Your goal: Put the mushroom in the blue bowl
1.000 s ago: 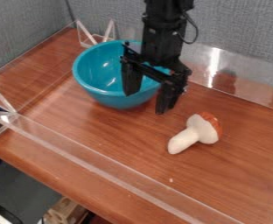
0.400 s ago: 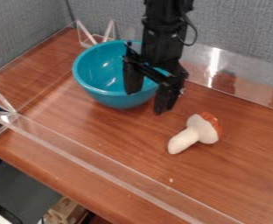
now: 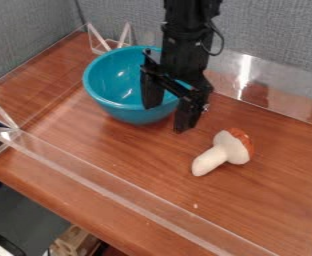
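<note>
Orange-capped mushroom [image 3: 222,153] lies just beside the spread gripper [image 3: 167,116], on the side away from the blue bowl [image 3: 113,84]

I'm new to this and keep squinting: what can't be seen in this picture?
- Part of the bowl's inside and rim: behind the gripper in the camera view.
- Upper arm: cut off by the top edge.
- The mushroom's underside: turned away, against the table.
</note>
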Motion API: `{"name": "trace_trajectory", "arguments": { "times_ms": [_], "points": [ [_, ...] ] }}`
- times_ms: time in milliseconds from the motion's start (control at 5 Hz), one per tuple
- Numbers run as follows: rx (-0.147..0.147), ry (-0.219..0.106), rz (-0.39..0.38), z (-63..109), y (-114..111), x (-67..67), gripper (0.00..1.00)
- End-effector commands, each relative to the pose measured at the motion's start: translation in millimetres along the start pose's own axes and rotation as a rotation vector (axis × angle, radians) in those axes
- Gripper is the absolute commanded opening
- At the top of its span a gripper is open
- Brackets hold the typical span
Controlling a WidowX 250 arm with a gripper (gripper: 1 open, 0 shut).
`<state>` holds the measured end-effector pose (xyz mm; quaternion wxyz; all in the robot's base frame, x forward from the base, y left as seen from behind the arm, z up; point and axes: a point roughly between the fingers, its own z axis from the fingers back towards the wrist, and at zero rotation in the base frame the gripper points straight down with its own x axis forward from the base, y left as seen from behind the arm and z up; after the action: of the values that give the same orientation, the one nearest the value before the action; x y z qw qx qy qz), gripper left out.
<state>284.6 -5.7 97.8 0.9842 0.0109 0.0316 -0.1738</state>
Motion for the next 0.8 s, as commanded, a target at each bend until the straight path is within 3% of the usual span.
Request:
{"name": "trace_trajectory", "arguments": {
  "times_ms": [0,600],
  "points": [
    [0.026,-0.068,-0.026,17.8,2.2,0.1,1.0],
    [0.04,-0.098,-0.097,15.1,-5.5,1.9,1.0]
  ]
}}
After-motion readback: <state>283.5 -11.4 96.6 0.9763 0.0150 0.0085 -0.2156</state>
